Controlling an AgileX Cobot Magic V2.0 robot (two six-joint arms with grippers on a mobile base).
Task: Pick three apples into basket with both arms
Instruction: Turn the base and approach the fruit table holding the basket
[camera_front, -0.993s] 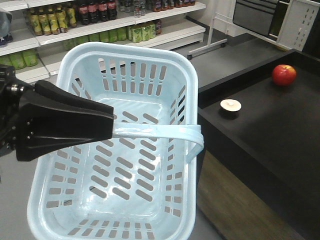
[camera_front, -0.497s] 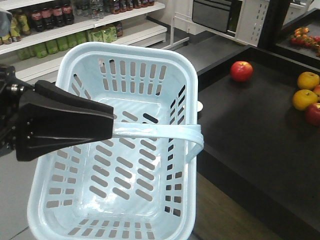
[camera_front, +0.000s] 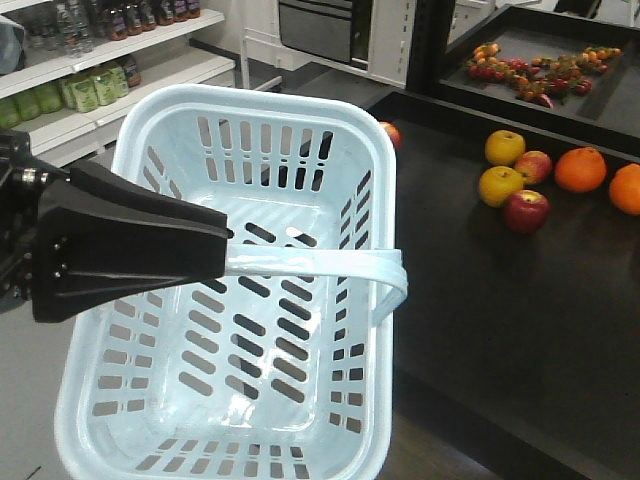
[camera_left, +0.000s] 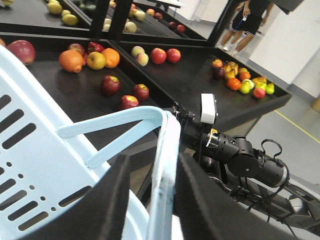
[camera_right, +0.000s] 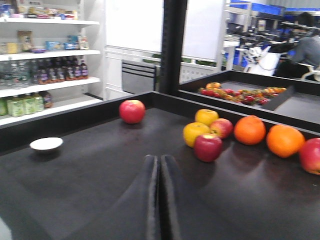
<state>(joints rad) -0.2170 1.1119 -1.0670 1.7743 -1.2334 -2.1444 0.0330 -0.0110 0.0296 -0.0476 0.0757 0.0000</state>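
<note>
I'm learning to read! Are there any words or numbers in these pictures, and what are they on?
No text here can be read.
Bottles on the shop shelves: labels too small and blurred to read.
Packages on the top shelf: blurred, unreadable.
Basket: no writing shows on it.

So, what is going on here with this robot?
The left gripper is shut on the handle of the basket and holds it beside the black table. The basket is empty. The right gripper is shut and empty above the table, where a dark red apple lies beside yellow apples and oranges.
</note>
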